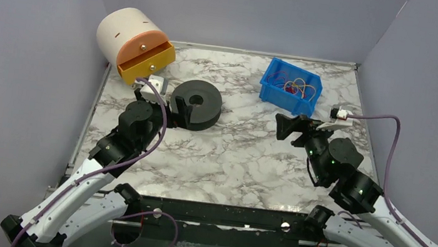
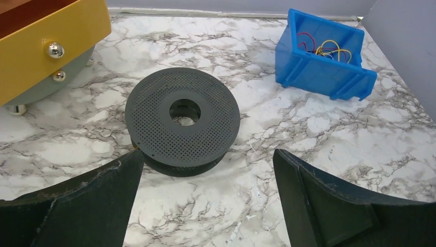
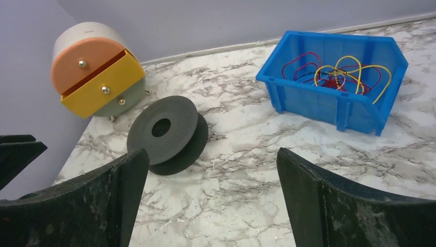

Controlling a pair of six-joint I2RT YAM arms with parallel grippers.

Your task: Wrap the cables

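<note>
The cables (image 1: 296, 86) (image 2: 327, 48) (image 3: 337, 72) are thin yellow, orange and red loops tangled inside a blue bin (image 1: 276, 91) (image 2: 319, 73) (image 3: 319, 100) at the back right. A dark grey perforated spool (image 1: 197, 103) (image 2: 182, 118) (image 3: 164, 131) lies flat on the marble table, left of centre. My left gripper (image 1: 181, 110) (image 2: 208, 198) is open, hovering just in front of the spool with nothing between its fingers. Just in front of the bin, my right gripper (image 1: 287, 127) (image 3: 213, 198) stands open and empty.
A cream drum-shaped cabinet (image 1: 127, 35) (image 3: 92, 67) with a yellow drawer (image 1: 144, 64) (image 2: 46, 43) pulled partly out stands at the back left. Lilac walls close in the left, back and right. The table's front edge (image 1: 218, 211) runs along the arm bases.
</note>
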